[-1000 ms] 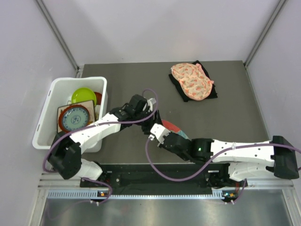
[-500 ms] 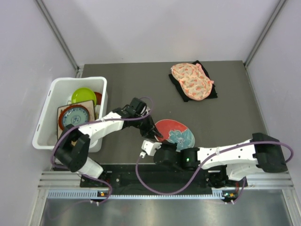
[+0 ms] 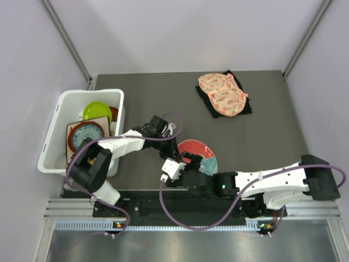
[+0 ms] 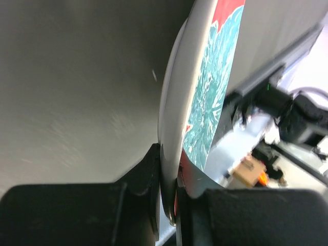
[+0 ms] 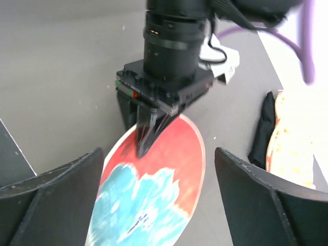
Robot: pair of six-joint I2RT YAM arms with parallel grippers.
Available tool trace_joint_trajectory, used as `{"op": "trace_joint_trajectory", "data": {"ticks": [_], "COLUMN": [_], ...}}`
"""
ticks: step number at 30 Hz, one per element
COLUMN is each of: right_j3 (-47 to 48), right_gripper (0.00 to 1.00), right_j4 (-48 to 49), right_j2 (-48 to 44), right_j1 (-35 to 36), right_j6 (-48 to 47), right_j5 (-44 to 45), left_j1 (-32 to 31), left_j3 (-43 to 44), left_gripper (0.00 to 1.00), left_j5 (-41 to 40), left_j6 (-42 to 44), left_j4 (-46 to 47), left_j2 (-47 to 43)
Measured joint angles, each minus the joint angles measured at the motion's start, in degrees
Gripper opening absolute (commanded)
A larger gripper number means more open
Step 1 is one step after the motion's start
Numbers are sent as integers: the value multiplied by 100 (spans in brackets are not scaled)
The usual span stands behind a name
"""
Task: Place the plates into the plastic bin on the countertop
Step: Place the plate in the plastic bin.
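Here, grey countertop, pale walls; left fingers pinch plate (right fingers spread, empty).

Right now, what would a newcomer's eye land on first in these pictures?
The red and teal plate, near the front of the countertop, has its rim pinched by the left tool, while the right tool stands open close by. At the left edge, a white bin already holds several plates. Far back, a pink floral fabric lies on a black cloth.
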Motion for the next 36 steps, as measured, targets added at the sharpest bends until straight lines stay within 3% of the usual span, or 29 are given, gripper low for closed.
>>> {"op": "trace_joint_trajectory", "data": {"ticks": [5,9,15,18,22,29,32,36], "right_j3": [-155,-267,-216,-214,-214,-306,-535,-616], "right_gripper": [95,99,99,99,99,99,99,99], "right_j4": [20,-299,-802,-1029,-1366,-1674,-1685,-1714], "right_j2": [-490,-1198,-1906,-1810,-1644,-1655,-1759,-1797], "right_j1": [-15,-446,-2546,-3526,-4190,-5368,-5930,-6295], "right_j6": [260,811,2155,2712,3171,4041,4325,4470], "right_j5": [17,-310,-1373,-2000,-2579,-3200,-3477,-3818], "left_j1": [490,957,1880,2702,4140,6815,7232,7219], "left_j3": [-50,-81,398,1113,1943,2026,1740,1099], "left_gripper": [0,0,0,0,0,0,0,0], "left_j5": [-229,-463,-850,-868,-881,-758,-844,-728], "left_j6": [164,254,675,876,872,365,199,136], "left_j4": [476,527,42,-79,111,396,525,420], "left_j2": [-37,-247,-868,-1003,-1110,-1692,-1818,-2048]}}
